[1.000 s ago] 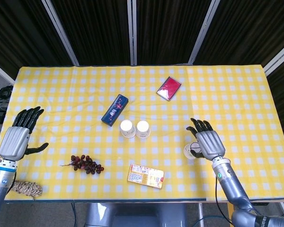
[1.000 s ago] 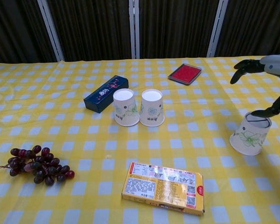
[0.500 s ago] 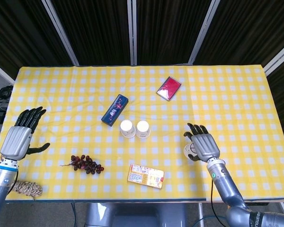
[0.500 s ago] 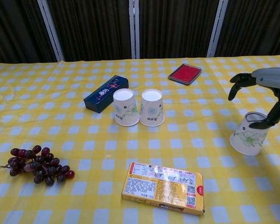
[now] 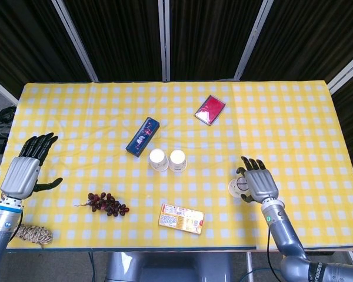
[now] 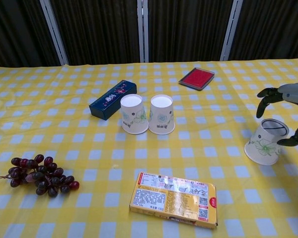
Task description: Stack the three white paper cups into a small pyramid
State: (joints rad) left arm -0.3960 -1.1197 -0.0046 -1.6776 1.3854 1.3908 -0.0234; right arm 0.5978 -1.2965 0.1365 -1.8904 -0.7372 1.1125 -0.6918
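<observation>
Two white paper cups stand upside down side by side mid-table, the left cup (image 5: 157, 159) (image 6: 134, 115) and the right cup (image 5: 177, 159) (image 6: 162, 115). The third cup (image 5: 237, 187) (image 6: 265, 143) sits apart at the right, base up and leaning in the chest view. My right hand (image 5: 260, 185) (image 6: 294, 94) hovers just right of this cup. Its fingers (image 6: 266, 95) arch above the cup and the thumb lies close to the cup's right side; I cannot tell whether it touches. My left hand (image 5: 25, 170) is open over the table's left edge, seen only in the head view.
A dark blue box (image 5: 143, 136) (image 6: 112, 99) lies behind the left cup. A red case (image 5: 210, 109) (image 6: 196, 78) is further back. Grapes (image 5: 107, 204) (image 6: 39, 176) and a yellow packet (image 5: 181, 218) (image 6: 174, 198) lie near the front edge, with twine (image 5: 32, 234) at the front left corner.
My right hand has drawn back to the right of the third cup, with its thumb off the cup's top and down beside it. The cups and my left hand have stayed put.
</observation>
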